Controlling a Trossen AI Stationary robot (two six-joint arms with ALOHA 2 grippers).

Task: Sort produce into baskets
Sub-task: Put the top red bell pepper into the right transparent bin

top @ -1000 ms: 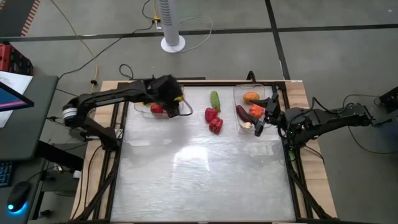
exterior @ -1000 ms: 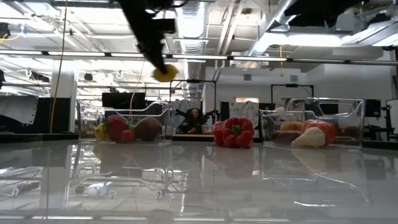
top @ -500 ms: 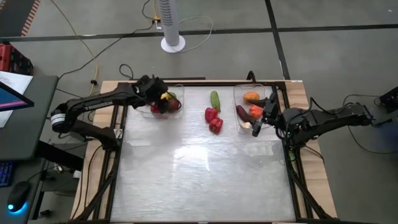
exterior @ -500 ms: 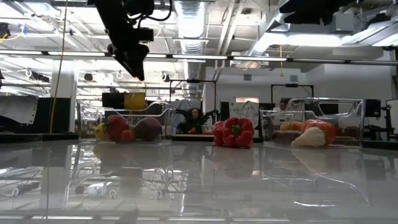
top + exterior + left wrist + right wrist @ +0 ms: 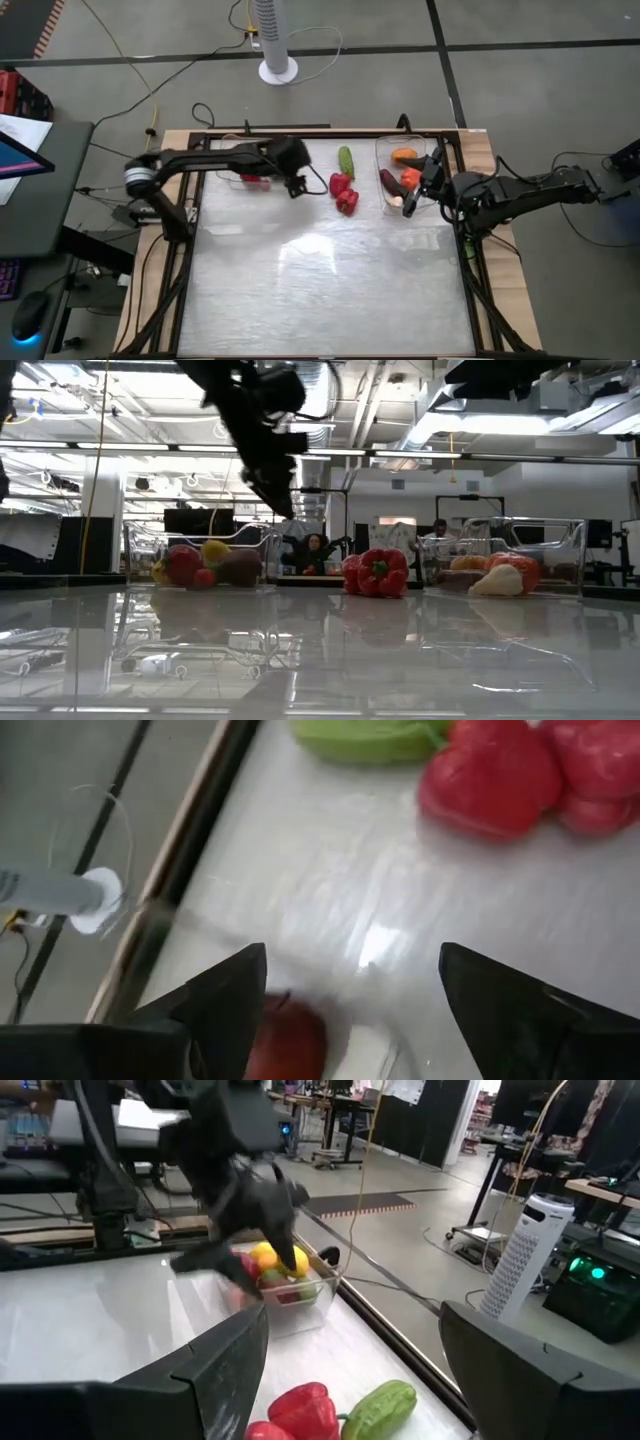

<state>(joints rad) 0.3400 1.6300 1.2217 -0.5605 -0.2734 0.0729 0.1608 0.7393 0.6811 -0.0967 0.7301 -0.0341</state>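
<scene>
Left gripper [image 5: 296, 184], fingers apart and empty, hangs just beside the left basket [image 5: 232, 176] (fruit inside); red peppers [image 5: 343, 192] lie nearby. Right gripper [image 5: 411, 197], fingers apart, over the right basket [image 5: 383, 150].

No text, label, brand, number or sign is legible in any view.

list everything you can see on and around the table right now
left basket: 1, clear, table's far left; holds red, yellow and dark produce
right basket: 1, clear, far right; holds orange, purple and pale produce
red peppers: 2, between the baskets
cucumber: 1, green, behind the peppers
fan: 1, white, floor beyond the table
left gripper: open, empty, beside the left basket
right gripper: open, by the right basket
</scene>
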